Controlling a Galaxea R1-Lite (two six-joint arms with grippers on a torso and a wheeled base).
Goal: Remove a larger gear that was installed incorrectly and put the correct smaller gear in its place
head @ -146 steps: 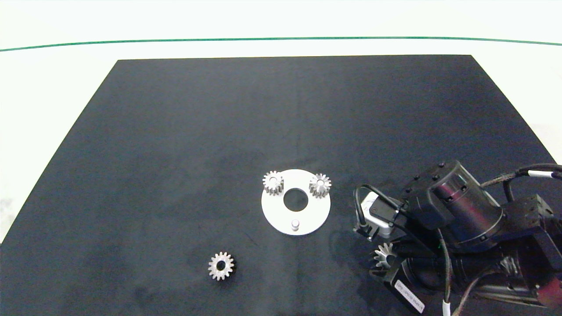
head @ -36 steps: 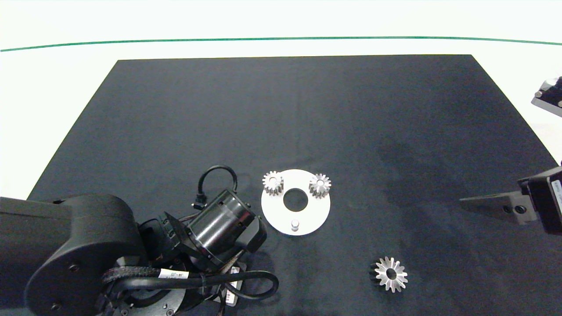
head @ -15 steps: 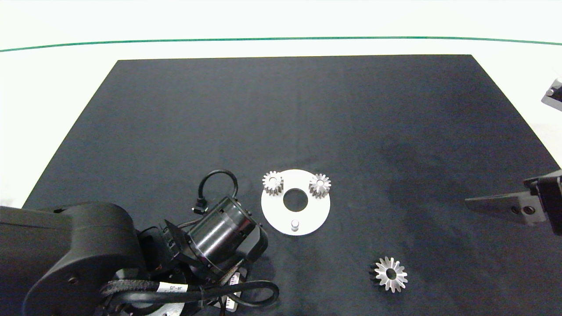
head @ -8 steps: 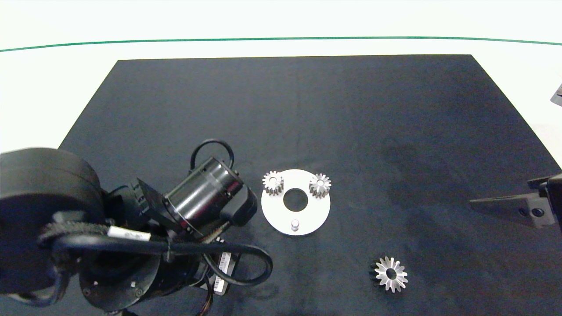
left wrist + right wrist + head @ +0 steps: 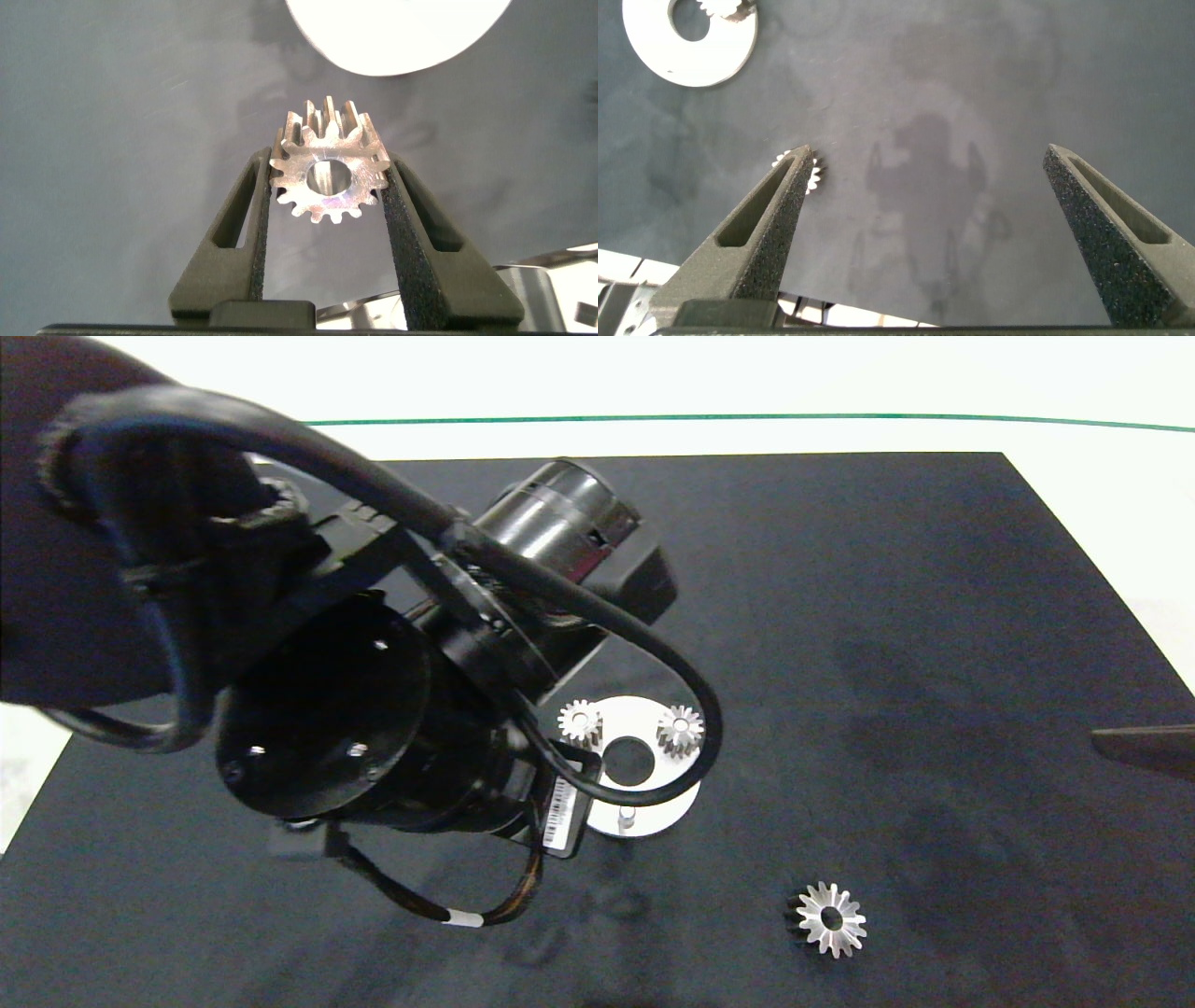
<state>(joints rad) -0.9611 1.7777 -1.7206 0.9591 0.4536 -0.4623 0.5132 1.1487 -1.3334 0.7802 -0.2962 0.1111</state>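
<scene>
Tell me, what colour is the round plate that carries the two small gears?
White; the round plate shows best in the head view.

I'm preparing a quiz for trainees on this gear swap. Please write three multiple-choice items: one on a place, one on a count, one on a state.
1. Where is the shiny, star-toothed larger metal gear?
A. On the white round plate
B. Flat on the black mat, apart from the plate
C. In the right pincer

2. How many small gears sit on the white round plate?
A. One
B. Two
C. Three

3. What is the left pincer doing?
A. Gripping the small blunt-toothed silver gear
B. Open and empty
C. Gripping the plate

Key: B, it lies alone on the mat; B, two gears on pegs, third peg bare; A, fingers clamp the gear's sides.
</scene>
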